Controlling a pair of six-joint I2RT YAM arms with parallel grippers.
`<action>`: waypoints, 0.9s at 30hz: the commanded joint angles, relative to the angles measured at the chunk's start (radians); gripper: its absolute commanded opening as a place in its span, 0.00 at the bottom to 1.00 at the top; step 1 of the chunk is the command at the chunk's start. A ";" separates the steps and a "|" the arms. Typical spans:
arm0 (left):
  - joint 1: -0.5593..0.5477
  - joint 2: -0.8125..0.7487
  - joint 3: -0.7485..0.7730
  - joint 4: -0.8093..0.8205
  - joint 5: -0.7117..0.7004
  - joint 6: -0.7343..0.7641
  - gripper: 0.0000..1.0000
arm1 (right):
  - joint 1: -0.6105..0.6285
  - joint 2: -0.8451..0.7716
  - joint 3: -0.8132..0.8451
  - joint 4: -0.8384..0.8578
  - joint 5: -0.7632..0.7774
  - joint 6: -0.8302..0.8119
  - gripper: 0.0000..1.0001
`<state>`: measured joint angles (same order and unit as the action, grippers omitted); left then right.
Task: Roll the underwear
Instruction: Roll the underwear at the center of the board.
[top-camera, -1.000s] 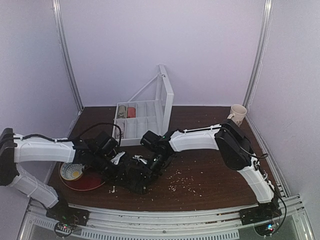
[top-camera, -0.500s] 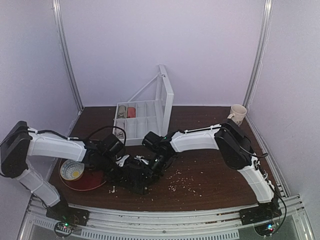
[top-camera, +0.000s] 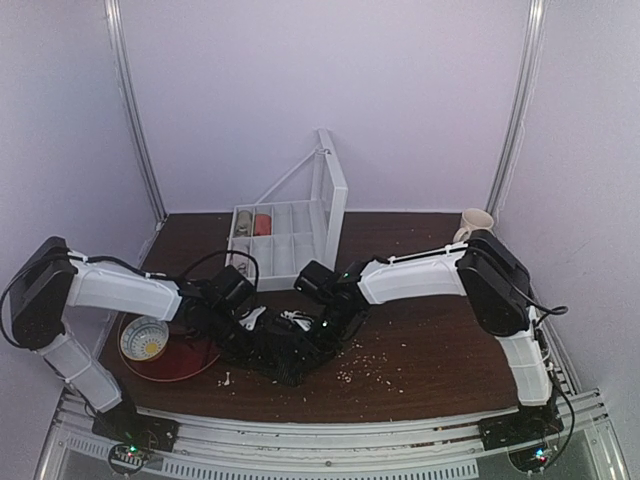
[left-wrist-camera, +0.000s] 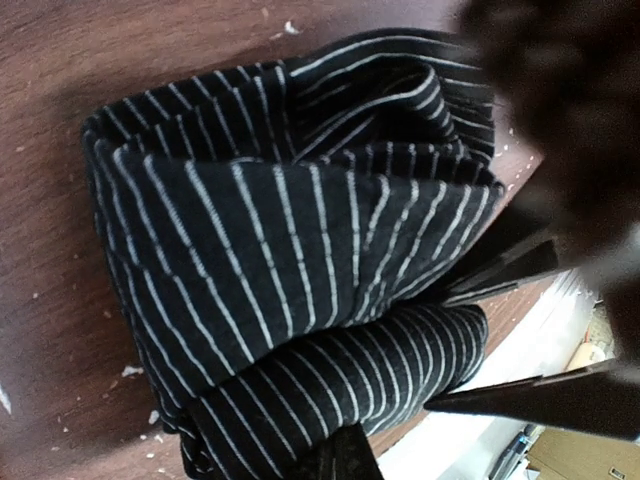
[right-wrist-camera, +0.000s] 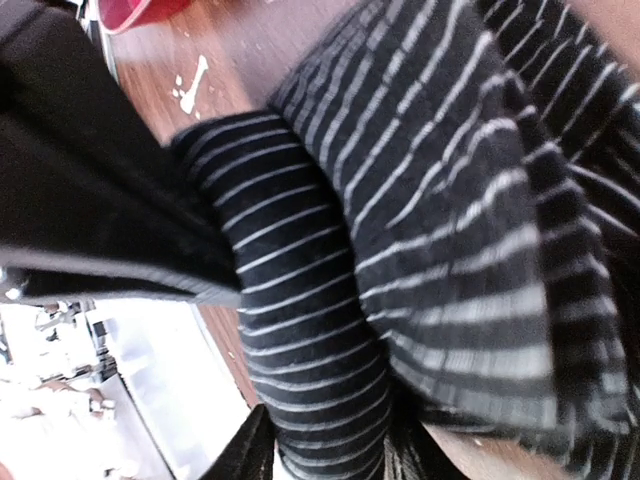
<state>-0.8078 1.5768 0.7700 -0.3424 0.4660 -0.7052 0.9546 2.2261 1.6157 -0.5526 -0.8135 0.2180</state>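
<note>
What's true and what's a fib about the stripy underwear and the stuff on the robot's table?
1. The underwear is black with pale stripes. True.
2. The underwear lies spread out flat. False: it is bunched into a bundle between the two arms.
3. The mug sits on the red plate. False: the mug stands at the far right of the table, and the red plate is on the left.
4. The lid of the compartment box stands open. True.
</note>
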 joint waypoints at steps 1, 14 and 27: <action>-0.002 0.074 -0.031 -0.061 -0.097 -0.009 0.06 | 0.001 -0.111 -0.081 0.106 0.091 0.016 0.36; 0.008 0.110 -0.009 -0.062 -0.030 -0.016 0.04 | 0.119 -0.404 -0.345 0.326 0.572 -0.058 0.37; 0.036 0.135 0.013 -0.079 0.034 -0.010 0.03 | 0.419 -0.251 -0.296 0.321 1.198 -0.428 0.45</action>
<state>-0.7731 1.6508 0.8131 -0.3389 0.5816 -0.7147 1.3560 1.9327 1.2999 -0.2363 0.1486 -0.0856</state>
